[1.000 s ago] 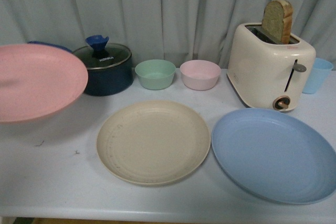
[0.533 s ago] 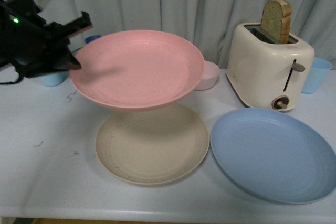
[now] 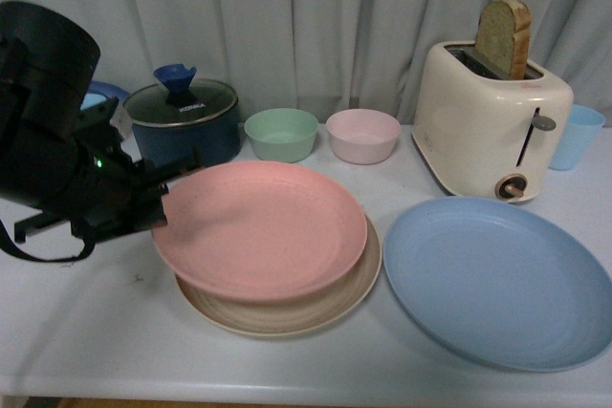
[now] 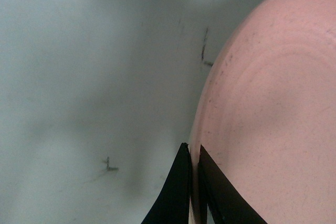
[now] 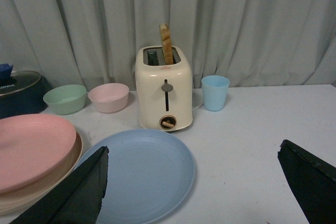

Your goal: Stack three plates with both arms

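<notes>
- Left gripper (image 3: 161,205) is clamped narrow on the left rim of the pink plate (image 3: 263,226). The left wrist view shows it plainly: two black fingers (image 4: 178,195) with the plate's edge pinched between them.
- Pink plate lies over the cream plate (image 3: 320,305), set a little to the left of it. The cream rim peeks out along the front and the right side.
- From the right wrist view the pink plate sits down on the cream one. Whether the gripped edge is lifted off it, I cannot tell.
- Left arm (image 3: 48,140) is big and black on the left of the front view, with a small green light showing on it.
- Right gripper (image 5: 194,148) is spread wide with nothing between its fingers, above the table (image 3: 86,332) on the right.
- Blue plate (image 3: 497,279) lies flat on its own, just beside the stack on the right, its rim close to the cream plate's.
- At the back, from the left: a dark blue pot (image 3: 186,131) with a glass lid, then a mint bowl (image 3: 281,133) and a pink bowl (image 3: 363,135) side by side.
- Cream toaster (image 3: 492,121) stands behind the blue plate, with a bread slice (image 3: 504,37) standing up out of its slot.
- Blue cup (image 3: 577,137) sits just right of the toaster, against the grey curtain (image 3: 316,16).
</notes>
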Controlling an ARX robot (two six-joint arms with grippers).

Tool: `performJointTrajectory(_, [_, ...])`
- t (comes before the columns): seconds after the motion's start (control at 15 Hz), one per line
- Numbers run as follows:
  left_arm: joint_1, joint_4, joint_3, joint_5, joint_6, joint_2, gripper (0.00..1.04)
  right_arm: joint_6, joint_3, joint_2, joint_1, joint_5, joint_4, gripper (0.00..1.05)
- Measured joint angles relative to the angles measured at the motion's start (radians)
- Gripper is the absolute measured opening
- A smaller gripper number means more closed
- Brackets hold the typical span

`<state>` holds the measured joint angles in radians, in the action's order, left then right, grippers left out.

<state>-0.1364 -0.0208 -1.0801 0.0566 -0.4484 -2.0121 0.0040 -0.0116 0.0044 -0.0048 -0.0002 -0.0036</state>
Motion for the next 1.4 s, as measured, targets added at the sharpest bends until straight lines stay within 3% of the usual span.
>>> performJointTrajectory(0.2, [-0.021,-0.023,0.012,-0.008,-0.016,-0.027,0.04,0.000,0.000,0.000,0.000,0.000,0.000,0.98])
performJointTrajectory(0.53, [-0.013,-0.083,0.116,-0.002,0.014,0.114,0.55,0.000,0.000,0.000,0.000,0.000,0.000,0.98])
performJointTrajectory(0.67, [-0.002,-0.261,0.233,-0.092,0.110,0.317,0.75,0.000,0.000,0.000,0.000,0.000,0.000,0.98])
performJointTrajectory(0.73, [0.010,-0.438,0.303,-0.159,0.189,0.410,0.80,0.000,0.000,0.000,0.000,0.000,0.000,0.98])
performJointTrajectory(0.8, [0.024,-0.690,0.381,-0.165,0.279,0.446,0.69,0.000,0.000,0.000,0.000,0.000,0.000,0.98])
performJointTrajectory(0.87, [0.038,-0.834,0.467,-0.166,0.337,0.461,0.60,0.000,0.000,0.000,0.001,0.000,0.001,0.98])
performJointTrajectory(1.07, [0.061,-1.031,0.718,-0.132,0.427,0.612,0.17,0.000,0.000,0.000,0.005,0.000,0.000,0.98])
performJointTrajectory(1.2, [0.076,-1.019,0.800,-0.121,0.433,0.695,0.02,0.000,0.000,0.000,0.005,0.000,0.000,0.98])
performJointTrajectory(1.4, [0.135,-0.981,0.884,-0.064,0.434,0.786,0.02,0.000,0.000,0.000,0.005,0.000,0.000,0.98])
